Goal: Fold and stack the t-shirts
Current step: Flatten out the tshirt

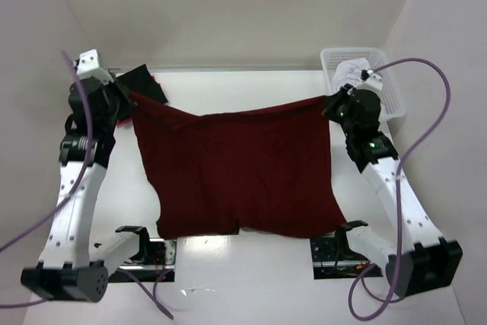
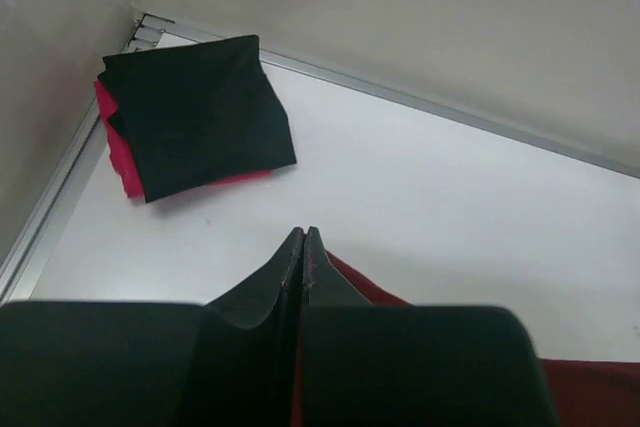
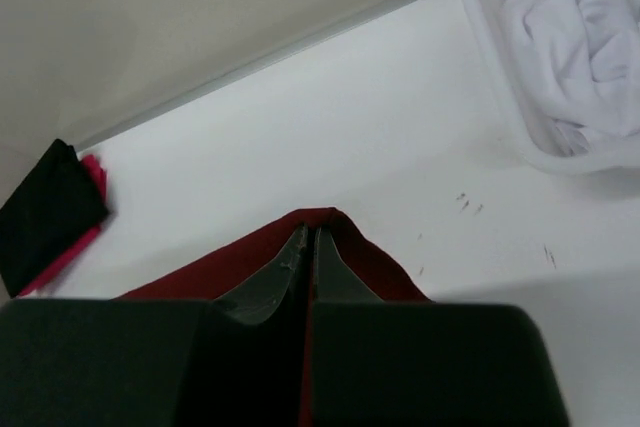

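Observation:
A large dark maroon t-shirt (image 1: 240,169) hangs stretched between my two grippers above the white table. My left gripper (image 1: 129,100) is shut on its far left corner; in the left wrist view the closed fingertips (image 2: 303,239) pinch maroon cloth (image 2: 365,285). My right gripper (image 1: 329,104) is shut on the far right corner, and maroon cloth (image 3: 370,257) wraps its tip (image 3: 307,235). A folded black t-shirt (image 2: 195,117) lies on a folded pink one (image 2: 118,147) in the far left corner of the table.
A white basket (image 1: 380,81) holding white cloth (image 3: 575,57) stands at the far right of the table. White walls close in the table's back and sides. The arm bases (image 1: 144,249) sit at the near edge.

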{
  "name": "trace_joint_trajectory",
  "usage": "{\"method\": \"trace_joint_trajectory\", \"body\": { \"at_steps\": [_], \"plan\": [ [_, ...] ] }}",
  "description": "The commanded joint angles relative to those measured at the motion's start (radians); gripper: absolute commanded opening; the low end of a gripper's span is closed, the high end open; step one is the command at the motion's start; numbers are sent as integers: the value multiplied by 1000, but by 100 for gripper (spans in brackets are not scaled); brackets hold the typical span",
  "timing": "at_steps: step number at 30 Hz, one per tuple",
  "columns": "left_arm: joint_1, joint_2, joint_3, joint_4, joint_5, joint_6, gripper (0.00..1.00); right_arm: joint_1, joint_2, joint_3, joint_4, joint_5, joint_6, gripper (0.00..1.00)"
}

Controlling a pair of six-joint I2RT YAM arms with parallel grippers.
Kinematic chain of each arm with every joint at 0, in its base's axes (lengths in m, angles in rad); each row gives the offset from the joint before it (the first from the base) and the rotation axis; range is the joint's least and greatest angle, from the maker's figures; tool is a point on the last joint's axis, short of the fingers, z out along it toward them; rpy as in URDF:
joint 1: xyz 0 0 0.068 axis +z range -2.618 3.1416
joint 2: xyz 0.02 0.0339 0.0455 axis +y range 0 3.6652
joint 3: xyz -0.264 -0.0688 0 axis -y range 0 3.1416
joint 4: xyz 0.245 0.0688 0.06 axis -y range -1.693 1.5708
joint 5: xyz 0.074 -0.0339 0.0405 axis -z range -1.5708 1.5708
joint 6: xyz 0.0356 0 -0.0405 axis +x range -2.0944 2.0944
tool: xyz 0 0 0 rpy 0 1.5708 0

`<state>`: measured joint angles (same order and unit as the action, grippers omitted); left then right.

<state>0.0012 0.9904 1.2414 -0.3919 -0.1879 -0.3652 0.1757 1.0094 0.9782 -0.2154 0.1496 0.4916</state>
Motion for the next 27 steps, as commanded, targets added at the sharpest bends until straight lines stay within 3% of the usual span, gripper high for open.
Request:
{"method": "trace_joint_trajectory", "body": {
  "at_steps": [1, 6, 12, 16, 27],
  "plan": [
    [95, 173, 84, 208, 127, -9, 0, -7, 133, 71, 244, 38, 8, 0],
    [98, 371, 268, 213, 134, 17, 0, -16, 304, 221, 277, 48, -24, 0],
    [68, 386, 421, 150, 124, 48, 0, -16, 300, 377, 223, 32, -48, 0],
    [48, 271, 455, 84, 171, 57, 0, -16, 167, 394, 157, 15, -64, 0],
    [39, -389, 436, -208, 232, -14, 0, -16, -480, 335, -163, -153, 12, 0]
  ]
}}
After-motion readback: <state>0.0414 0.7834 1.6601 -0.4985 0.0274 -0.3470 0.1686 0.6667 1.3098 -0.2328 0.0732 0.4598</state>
